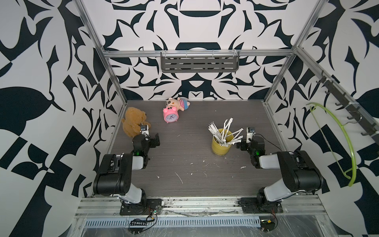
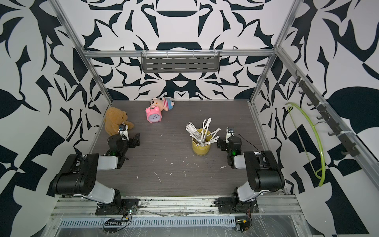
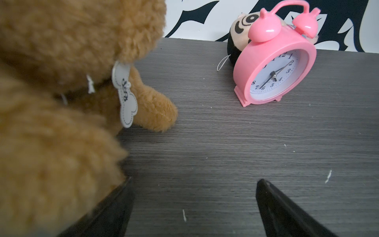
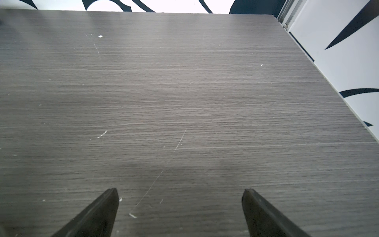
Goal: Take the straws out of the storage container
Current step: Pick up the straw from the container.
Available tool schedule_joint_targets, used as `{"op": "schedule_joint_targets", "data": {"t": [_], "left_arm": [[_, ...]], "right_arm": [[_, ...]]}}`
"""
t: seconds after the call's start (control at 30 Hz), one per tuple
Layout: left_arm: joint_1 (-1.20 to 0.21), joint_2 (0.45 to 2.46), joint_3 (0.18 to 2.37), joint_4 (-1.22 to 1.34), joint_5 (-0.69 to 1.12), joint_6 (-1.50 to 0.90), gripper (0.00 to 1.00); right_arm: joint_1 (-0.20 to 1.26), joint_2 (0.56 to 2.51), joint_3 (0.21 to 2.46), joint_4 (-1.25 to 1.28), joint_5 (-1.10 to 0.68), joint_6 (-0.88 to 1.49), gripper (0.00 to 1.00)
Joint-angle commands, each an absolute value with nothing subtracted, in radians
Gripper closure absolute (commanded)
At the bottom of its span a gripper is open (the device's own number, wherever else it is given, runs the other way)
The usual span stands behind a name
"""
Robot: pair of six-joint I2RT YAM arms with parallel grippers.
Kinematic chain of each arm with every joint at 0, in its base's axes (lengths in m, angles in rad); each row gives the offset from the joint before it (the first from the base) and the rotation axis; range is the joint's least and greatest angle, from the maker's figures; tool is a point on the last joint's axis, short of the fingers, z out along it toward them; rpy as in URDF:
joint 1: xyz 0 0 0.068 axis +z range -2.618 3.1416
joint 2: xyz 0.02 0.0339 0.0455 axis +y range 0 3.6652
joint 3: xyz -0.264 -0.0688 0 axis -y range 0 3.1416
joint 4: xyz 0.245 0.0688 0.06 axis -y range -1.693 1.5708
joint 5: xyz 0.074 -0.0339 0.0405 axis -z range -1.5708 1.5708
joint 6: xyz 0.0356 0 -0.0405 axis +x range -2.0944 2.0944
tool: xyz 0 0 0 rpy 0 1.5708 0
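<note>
The storage container, a yellow cup [image 1: 221,146] [image 2: 201,148], stands upright right of the table's middle in both top views. Several white paper-wrapped straws [image 1: 222,132] [image 2: 202,132] stick out of its mouth and fan outward. My right gripper [image 1: 246,141] [image 2: 225,141] [image 4: 180,190] sits low, just right of the cup, open with only bare table between its fingers. My left gripper [image 1: 149,137] [image 2: 129,137] [image 3: 194,182] is far left, open and empty, one finger against a brown teddy bear. Neither wrist view shows the cup or the straws.
The brown teddy bear [image 1: 133,121] [image 3: 61,102] sits at the far left. A pink alarm clock [image 1: 170,116] [image 3: 272,71] leans on a small plush doll [image 1: 180,103] near the back wall. White scraps [image 1: 178,177] dot the table front. A green hanger [image 1: 346,143] hangs on the right wall.
</note>
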State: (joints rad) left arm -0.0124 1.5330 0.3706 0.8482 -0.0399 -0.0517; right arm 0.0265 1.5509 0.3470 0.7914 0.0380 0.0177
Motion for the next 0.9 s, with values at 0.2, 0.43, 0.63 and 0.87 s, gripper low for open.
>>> {"op": "schedule_joint_targets", "data": {"t": [0.2, 0.43, 0.63, 0.87], "left_arm": [[-0.008, 1.542, 0.384, 0.869, -0.026, -0.039, 0.09], [-0.011, 1.338, 0.345, 0.787, -0.025, -0.052, 0.18], [-0.054, 1.075, 0.396, 0.546, -0.098, -0.085, 0.23], [-0.149, 0.887, 0.606, 0.158, -0.072, -0.202, 0.38]], "right_arm": [[0.023, 1.540, 0.372, 0.851, 0.046, 0.008, 0.07], [0.022, 1.270, 0.608, 0.187, 0.233, 0.048, 0.27], [0.022, 1.060, 0.746, -0.147, 0.304, 0.140, 0.30], [0.022, 0.899, 0.928, -0.418, 0.136, 0.218, 0.44]]}}
